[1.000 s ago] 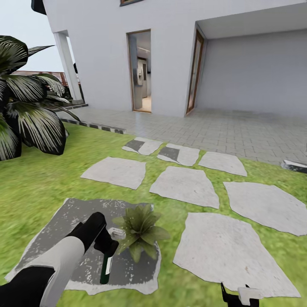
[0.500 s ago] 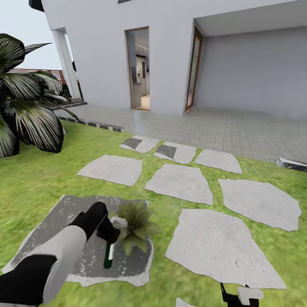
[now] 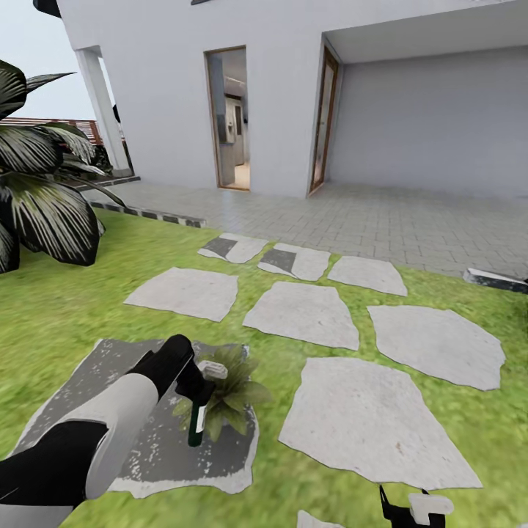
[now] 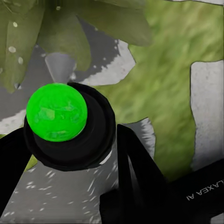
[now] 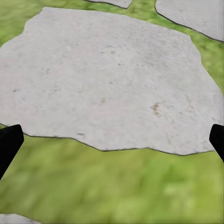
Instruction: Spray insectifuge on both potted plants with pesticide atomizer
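Note:
My left gripper (image 3: pixel 192 392) is shut on the pesticide atomizer (image 3: pixel 196 424), a small dark green bottle with a pale label that hangs down from the fingers. It is held against the near leaves of one potted plant (image 3: pixel 229 390), a low green rosette on a dark grey stepping stone (image 3: pixel 110 381). In the left wrist view the atomizer's top (image 4: pixel 57 112) is a bright green ball in a black ring, with the plant's leaves (image 4: pixel 60 28) just beyond, dotted with pale droplets. The second potted plant is out of view. My right gripper (image 3: pixel 414 510) hangs open, low over the lawn.
Pale stepping stones (image 3: pixel 367 425) cross the lawn toward a grey paved terrace and the house's open doorway (image 3: pixel 227 117). A big dark striped-leaf bush (image 3: pixel 44 198) stands at the left. The right wrist view looks down on a stepping stone (image 5: pixel 112 79) and grass.
The head view has shifted, sliding the scene leftward. My left gripper has carried the atomizer closer to the potted plant, so the bottle now overlaps its leaves. The right gripper is unchanged.

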`<state>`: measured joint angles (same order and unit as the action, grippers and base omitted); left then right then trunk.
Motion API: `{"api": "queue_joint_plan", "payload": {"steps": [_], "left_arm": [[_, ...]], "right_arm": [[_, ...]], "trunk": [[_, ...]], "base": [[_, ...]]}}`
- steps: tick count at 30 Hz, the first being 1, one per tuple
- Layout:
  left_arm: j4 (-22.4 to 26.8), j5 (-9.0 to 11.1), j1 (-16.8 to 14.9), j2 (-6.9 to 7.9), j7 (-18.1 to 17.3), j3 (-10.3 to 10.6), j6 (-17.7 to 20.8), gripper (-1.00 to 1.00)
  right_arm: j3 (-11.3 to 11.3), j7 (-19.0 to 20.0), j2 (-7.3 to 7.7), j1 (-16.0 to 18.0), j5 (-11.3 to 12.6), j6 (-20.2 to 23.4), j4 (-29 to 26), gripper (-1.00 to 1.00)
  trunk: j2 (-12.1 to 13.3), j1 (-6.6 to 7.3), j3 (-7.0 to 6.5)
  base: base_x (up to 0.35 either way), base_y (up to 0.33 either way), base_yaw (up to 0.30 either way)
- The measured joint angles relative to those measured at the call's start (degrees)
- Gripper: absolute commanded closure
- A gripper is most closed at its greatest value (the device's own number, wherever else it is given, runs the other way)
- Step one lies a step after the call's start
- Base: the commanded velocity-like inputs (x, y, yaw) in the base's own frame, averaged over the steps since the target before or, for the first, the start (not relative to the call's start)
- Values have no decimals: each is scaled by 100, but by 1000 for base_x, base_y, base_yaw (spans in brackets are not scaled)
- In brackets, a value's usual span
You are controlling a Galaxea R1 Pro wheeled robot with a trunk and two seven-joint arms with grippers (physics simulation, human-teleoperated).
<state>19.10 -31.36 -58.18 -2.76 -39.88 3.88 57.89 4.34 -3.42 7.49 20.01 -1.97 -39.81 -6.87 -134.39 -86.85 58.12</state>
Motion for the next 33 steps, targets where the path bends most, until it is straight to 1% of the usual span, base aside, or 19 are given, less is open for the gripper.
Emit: {"api": "queue_joint_plan", "payload": {"steps": [7, 12, 17, 21, 23, 27, 29, 31, 33], "left_arm": [[-71, -4, 71, 17, -1, -1, -29, 100], [-71, -4, 107, -6, -1, 6, -41, 100], [-58, -4, 2, -48, -6, -30, -8, 100], [-26, 2, -150, -92, -13, -41, 2, 100], [-46, -2, -165, -104, -18, -41, 0, 100], [-56, -7, -109, -99, -19, -29, -19, 100], [-63, -13, -94, -92, -19, -21, -32, 100], [-67, -22, -89, -67, -19, -13, -42, 100], [-79, -30, -34, -11, -18, -6, -52, 100]], "right_arm": [[0, 0, 0, 0, 0, 0, 0, -100], [0, 0, 0, 2, -2, 0, 4, -100], [0, 0, 0, 1, -2, 0, 4, -100], [0, -6, 0, 0, 0, 0, 1, -100], [0, -7, 0, 0, 0, 0, 0, -100], [0, -2, 0, 0, 0, 0, 1, -100], [-1, -1, 0, -1, 0, 0, 0, -100], [-1, -1, 0, 1, 0, 0, -2, -100], [-1, 0, 0, 0, -1, 0, 1, -100]], "trunk": [[0, 0, 0], [0, -2, 0], [0, 0, 0], [0, 0, 0], [0, 0, 0], [0, 0, 0], [0, 0, 0], [0, 0, 0], [0, 0, 0]], "base": [[-9, 0, -3], [-206, 0, 0], [-28, 0, 0], [-2, 0, 0], [0, 0, 0], [0, 0, -5], [0, 0, -162], [0, 0, -245], [0, 0, -126]]}}
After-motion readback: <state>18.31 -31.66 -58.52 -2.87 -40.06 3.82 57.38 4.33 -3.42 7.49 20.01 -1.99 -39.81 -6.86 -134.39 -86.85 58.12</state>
